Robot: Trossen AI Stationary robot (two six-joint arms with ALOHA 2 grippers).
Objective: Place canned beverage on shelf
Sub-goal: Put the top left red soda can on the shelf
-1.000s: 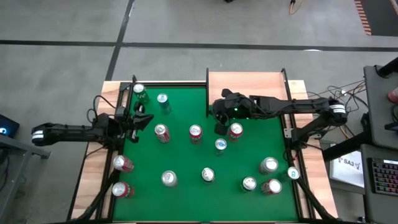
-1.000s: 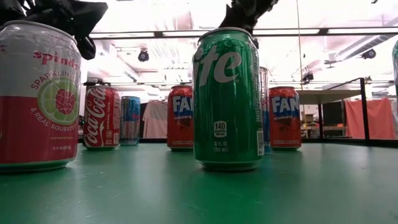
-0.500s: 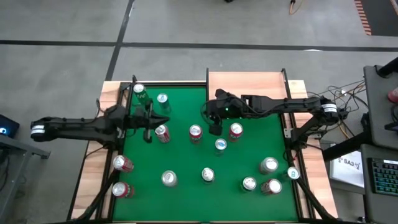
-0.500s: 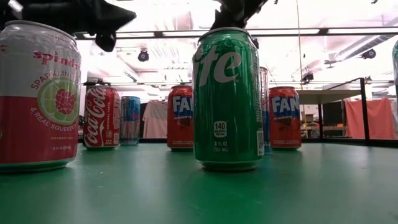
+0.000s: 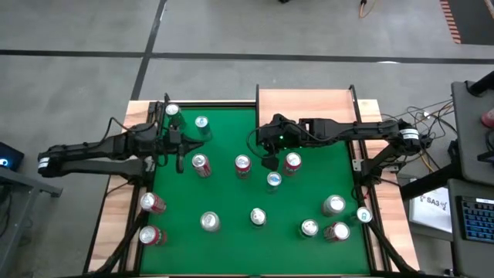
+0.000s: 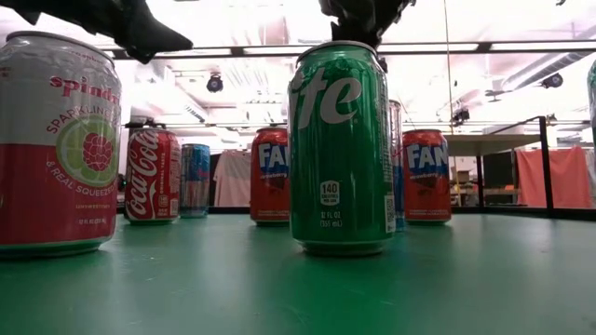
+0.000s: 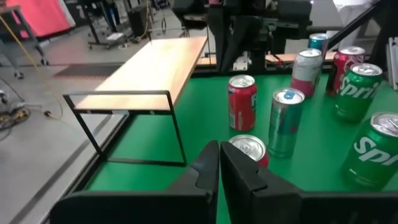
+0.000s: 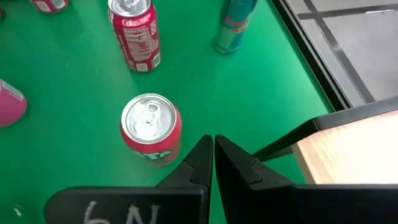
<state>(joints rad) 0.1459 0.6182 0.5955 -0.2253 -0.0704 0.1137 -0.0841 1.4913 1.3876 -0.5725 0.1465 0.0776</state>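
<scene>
The green desk (image 5: pixel 231 193) carried a loose scatter of upright cans. The shelf (image 5: pixel 305 104) stood along its far edge with no can on its light-wood board. So the task's cans all sat on the felt, none lifted.

Over the last second you lowered both arms a little. The left end effector (image 5: pixel 181 148) had reached out over the felt, then pulled back slightly toward the desk's left edge. It hung near a red can (image 5: pixel 201 164), which showed just ahead of its fingertips in the left wrist view (image 7: pixel 249 149). Its fingers were clenched tight on nothing.

The right end effector (image 5: pixel 268 162) had dipped a little. It hovered between a second red can (image 5: pixel 242 164) and a third (image 5: pixel 292 162). Its wrist camera looked down on the second red can (image 8: pixel 150 127), close in front of its tips, with the shelf's corner (image 8: pixel 348 149) off to one side. Those fingers were also pressed together and empty.

That put you in the approach, as I read it. No can was gripped, and either end effector would have had to open before it could take one. The right arm, being next to the shelf, looked the better placed for the carry.
</scene>
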